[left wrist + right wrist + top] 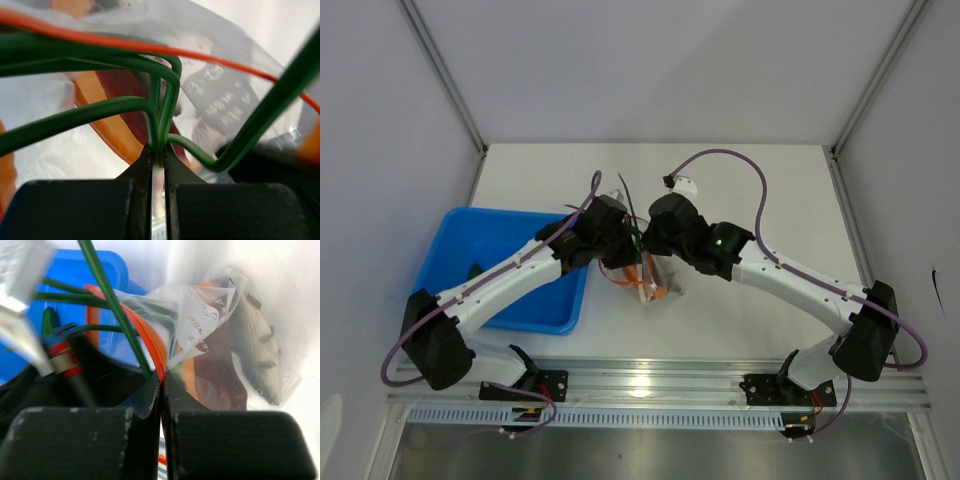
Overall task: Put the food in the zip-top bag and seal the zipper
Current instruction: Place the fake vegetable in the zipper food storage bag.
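Note:
The clear zip-top bag [655,283] hangs between both arms at mid-table, its red-orange zipper [150,337] along the mouth. My right gripper [162,382] is shut on that zipper edge. My left gripper [159,150] is shut on a bundle of thin dark-green stalks [162,112], which bend over the bag mouth; some stalks [626,198] stick out behind the grippers. The dark-red meat slab [220,365] with its orange-tan rim [102,117] lies inside the bag [225,95]. In the top view the left gripper [623,243] and right gripper [648,243] almost touch.
A blue tray [510,300] sits at the left under the left arm, with a small dark-green piece [475,271] in it. A grey fish-like toy [257,352] lies in the bag beside the meat. White walls and metal posts enclose the table.

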### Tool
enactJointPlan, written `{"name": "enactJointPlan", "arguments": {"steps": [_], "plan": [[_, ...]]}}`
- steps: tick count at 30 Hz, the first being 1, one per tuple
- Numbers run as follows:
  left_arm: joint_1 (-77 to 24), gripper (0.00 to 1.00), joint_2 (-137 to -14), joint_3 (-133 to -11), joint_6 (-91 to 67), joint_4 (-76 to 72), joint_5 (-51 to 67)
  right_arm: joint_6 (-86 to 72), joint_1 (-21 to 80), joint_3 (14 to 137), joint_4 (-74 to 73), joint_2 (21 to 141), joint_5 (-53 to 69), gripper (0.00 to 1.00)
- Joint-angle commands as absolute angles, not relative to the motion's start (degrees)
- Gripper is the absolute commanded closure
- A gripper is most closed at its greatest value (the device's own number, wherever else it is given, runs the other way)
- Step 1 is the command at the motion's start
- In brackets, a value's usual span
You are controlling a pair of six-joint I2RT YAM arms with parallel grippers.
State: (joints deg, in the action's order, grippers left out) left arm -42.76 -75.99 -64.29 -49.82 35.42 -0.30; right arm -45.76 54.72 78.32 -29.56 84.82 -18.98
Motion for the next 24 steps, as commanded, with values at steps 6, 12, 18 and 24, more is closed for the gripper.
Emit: {"name": "enactJointPlan", "arguments": {"steps": [6, 12, 18, 24], "plan": [[-42.89, 0.99, -87.44, -73.11, -47.29, 37.62, 0.7, -44.21, 55.46, 79.45, -24.87, 83.93, -20.04, 1.0], [-42.89, 0.87, -86.67, -71.82, -44.74, 34.9, 2.73, -43.16, 55.37, 81.21, -26.63, 83.85, -21.09, 1.0], [-43.15, 0.06, -71.82, -65.39, -42.45, 34.79, -1.92, -42.89, 55.02, 81.39, -27.77, 83.32, -21.45, 1.0], [-42.98, 0.0, -62.86, -66.18, -41.75, 41.04, -6.85, -42.63, 54.76, 82.7, -28.04, 83.5, -19.78, 1.0]]}}
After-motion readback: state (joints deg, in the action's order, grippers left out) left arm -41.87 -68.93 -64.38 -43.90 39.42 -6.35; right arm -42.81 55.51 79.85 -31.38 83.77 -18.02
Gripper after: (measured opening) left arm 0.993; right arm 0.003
